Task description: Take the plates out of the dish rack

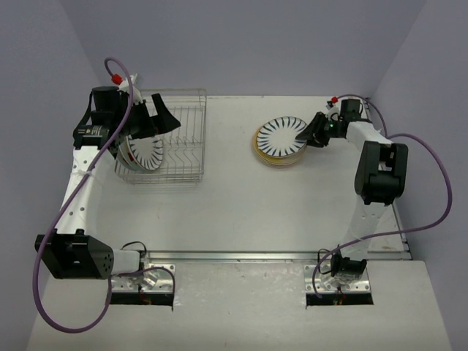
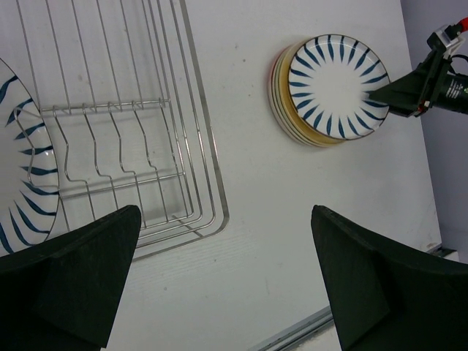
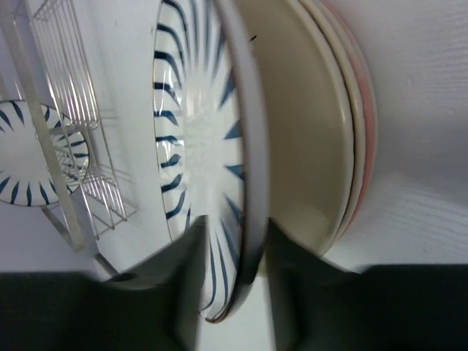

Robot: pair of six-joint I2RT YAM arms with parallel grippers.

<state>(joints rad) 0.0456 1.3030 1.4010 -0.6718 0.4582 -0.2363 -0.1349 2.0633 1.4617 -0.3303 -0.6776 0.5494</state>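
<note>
A silver wire dish rack point(image 1: 183, 131) is seen near the back left corner of the white table point(image 1: 241, 212). One round white plate with dark blue stripes point(image 1: 146, 151) is in it. It is stood on its edge at the left end of the rack, leaning between the wires. More plates stand behind it. The rest of the rack is bare.

A stack of round plates with cream and pink rims point(image 1: 275, 159) is set near the back edge of the table, toward the right side. A second striped plate point(image 1: 280, 135) is laid on top of it.

The left gripper point(image 2: 225, 213) is held above the rack, with its fingers spread wide and nothing between them. The right gripper point(image 3: 234, 223) is at the right side of the stack. The rim of the top plate is between its two fingers, which are set a little apart. It cannot be told whether the rim is pinched or let go.

Most of the job looks done, with a few plates to go.

Some things could go wrong. If the right arm is pulled away before its fingers are spread enough, the top plate could be dragged sideways or tipped off the stack. The striped plate in the rack looks smooth and shiny, so it could slip if only a bit of the rim is pinched. It could also be caught on the wires, and then the whole rack could be lifted or pulled along.
</note>
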